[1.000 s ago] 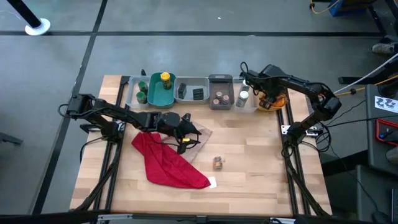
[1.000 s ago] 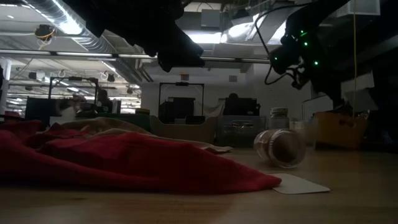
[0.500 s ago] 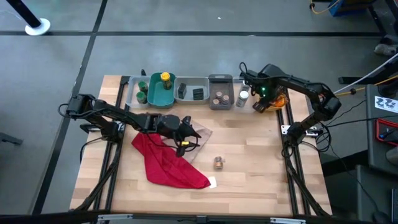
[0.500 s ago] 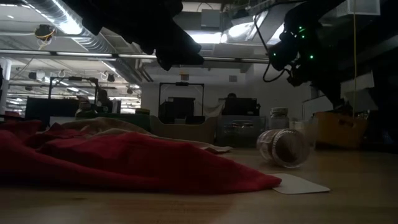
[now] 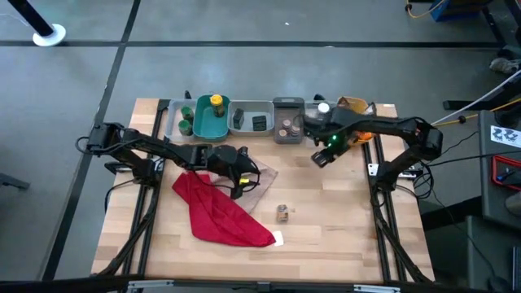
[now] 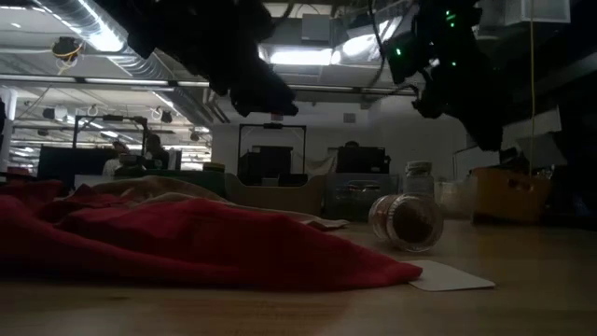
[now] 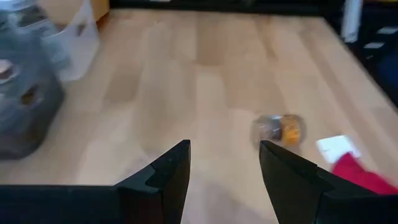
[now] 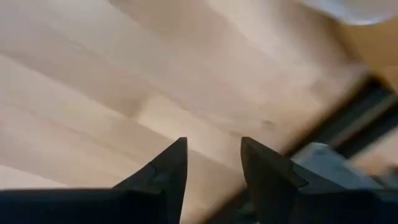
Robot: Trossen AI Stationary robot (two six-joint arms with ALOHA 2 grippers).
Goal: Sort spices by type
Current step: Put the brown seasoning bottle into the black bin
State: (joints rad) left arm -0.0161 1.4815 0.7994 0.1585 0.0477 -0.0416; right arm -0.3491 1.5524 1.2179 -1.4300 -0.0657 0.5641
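Observation:
A small brown spice jar [image 5: 283, 212] lies on its side on the bare table; it also shows in the low view [image 6: 404, 222] and in the left wrist view [image 7: 278, 130]. My left gripper [image 5: 244, 175] hovers open over the tan cloth [image 5: 259, 181], left of the jar, empty [image 7: 224, 163]. My right gripper [image 5: 319, 157] is open and empty above bare wood in front of the bins [image 8: 211, 158]. The bins hold a green jar [image 5: 186, 124], a yellow-capped bottle [image 5: 216, 103], dark boxes [image 5: 259, 123], brown jars [image 5: 286, 129] and a white-capped jar [image 5: 323, 108].
A red cloth [image 5: 218, 214] lies crumpled left of centre, partly over the tan cloth. A white card [image 5: 278, 238] sits at its near corner. A row of bins [image 5: 244, 107] lines the far edge, with an orange-brown container [image 5: 352, 105] at its right end. Bare wood [image 5: 334, 212] lies to the right.
My right gripper has swung from above the bins at the far right down and toward the table's near-left, out over bare wood. The brown jar on the table has shifted slightly. My left gripper has stayed over the tan cloth.

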